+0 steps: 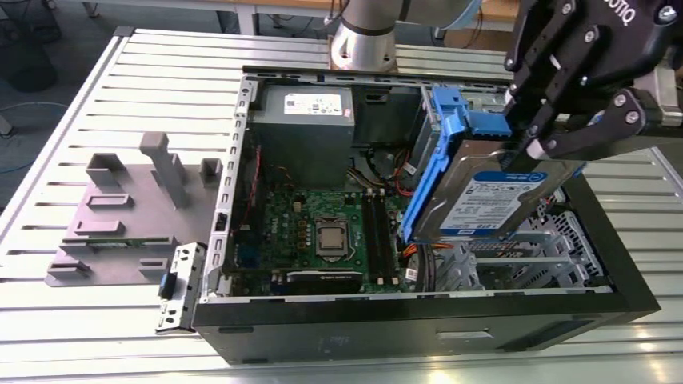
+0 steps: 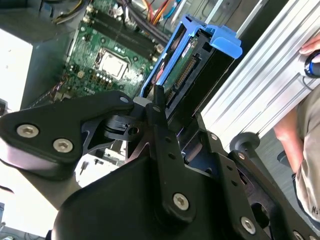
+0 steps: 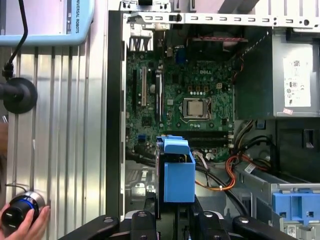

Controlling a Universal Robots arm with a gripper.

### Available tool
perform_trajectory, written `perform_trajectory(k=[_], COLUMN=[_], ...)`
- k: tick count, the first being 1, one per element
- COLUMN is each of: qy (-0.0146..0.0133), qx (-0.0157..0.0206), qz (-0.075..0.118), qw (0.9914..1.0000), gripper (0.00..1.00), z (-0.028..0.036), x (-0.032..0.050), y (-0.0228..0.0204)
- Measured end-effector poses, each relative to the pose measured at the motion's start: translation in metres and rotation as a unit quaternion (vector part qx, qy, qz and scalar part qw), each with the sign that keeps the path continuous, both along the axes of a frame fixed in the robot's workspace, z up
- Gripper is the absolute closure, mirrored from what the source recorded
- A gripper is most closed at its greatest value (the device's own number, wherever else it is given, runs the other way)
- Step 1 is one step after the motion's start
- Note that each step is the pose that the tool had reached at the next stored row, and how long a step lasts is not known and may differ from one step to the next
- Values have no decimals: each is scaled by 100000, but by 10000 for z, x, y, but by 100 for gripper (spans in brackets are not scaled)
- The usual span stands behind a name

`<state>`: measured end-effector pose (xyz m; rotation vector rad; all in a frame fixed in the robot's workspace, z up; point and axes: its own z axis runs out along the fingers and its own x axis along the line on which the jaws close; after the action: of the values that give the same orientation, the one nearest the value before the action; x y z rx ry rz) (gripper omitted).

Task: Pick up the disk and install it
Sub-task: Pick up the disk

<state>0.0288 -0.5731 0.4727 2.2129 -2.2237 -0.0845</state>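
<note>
Exterior view, right of centre: the disk (image 1: 485, 200), silver with a white-and-blue label and a blue carrier frame, hangs tilted over the open computer case (image 1: 629, 272), above the metal drive cage (image 1: 513, 268). The black hand (image 1: 539, 152) reaches in from the upper right, clamped on the disk's upper end. The motherboard (image 1: 320, 220) lies at frame centre, with the power supply (image 1: 304, 120) above it. The case stands on the slatted counter (image 1: 160, 64).

White-and-blue printed label (image 1: 482, 205) on the flat silver metal disk (image 1: 469, 166); white printed sticker (image 1: 316, 104) on the grey boxy power supply (image 1: 304, 138).
</note>
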Motion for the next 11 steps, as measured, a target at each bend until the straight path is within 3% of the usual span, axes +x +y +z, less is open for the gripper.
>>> perform_trajectory(k=[11], qy=[-1], qx=[7], qz=[5], qw=[100000], gripper=[65], z=[-49], x=[408], y=[0])
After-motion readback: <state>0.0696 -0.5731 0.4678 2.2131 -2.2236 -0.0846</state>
